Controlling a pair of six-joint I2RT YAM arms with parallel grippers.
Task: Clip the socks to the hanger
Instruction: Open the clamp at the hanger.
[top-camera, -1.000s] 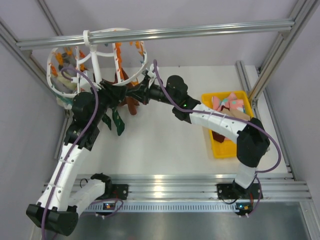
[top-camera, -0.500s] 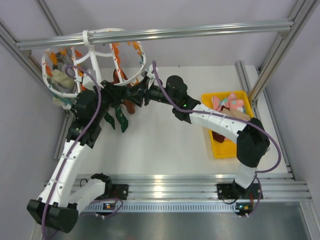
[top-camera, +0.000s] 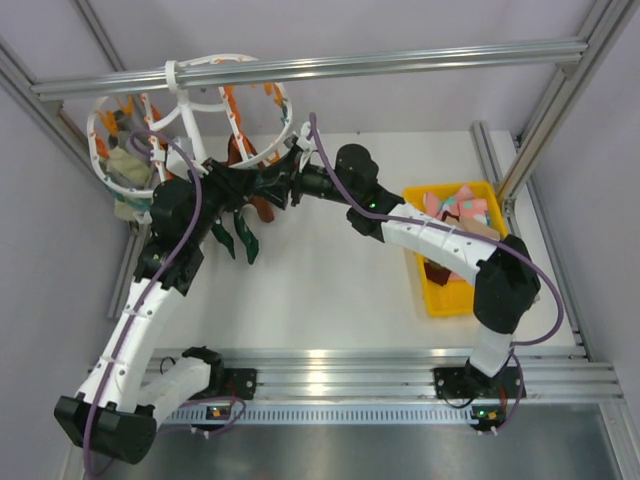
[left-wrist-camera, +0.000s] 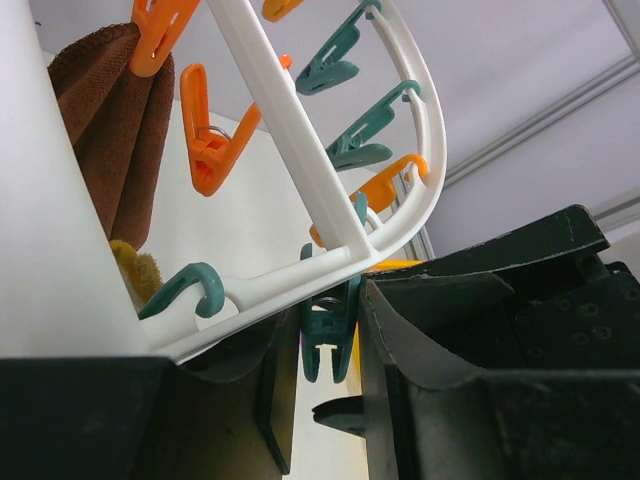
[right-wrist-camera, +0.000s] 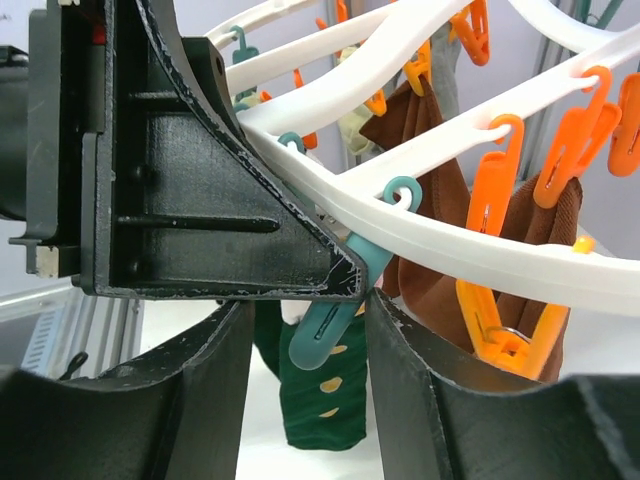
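The hanger (top-camera: 183, 110) hangs from a rail (top-camera: 400, 60) over the far left corner of the desk. Both arms reach to its near rim. The left gripper (left-wrist-camera: 330, 320) is closed in on a teal clip (left-wrist-camera: 327, 345), which fills the narrow gap between its fingers under the white ring. The right gripper (right-wrist-camera: 310, 300) is partly open, with that clip hanging loose in the gap. A green sock (right-wrist-camera: 320, 405) dangles below, and a maroon sock (right-wrist-camera: 420, 200) hangs from orange clips just beside it. More socks, pink ones (top-camera: 455, 205), lie in a yellow tray (top-camera: 425, 285) at the right edge.
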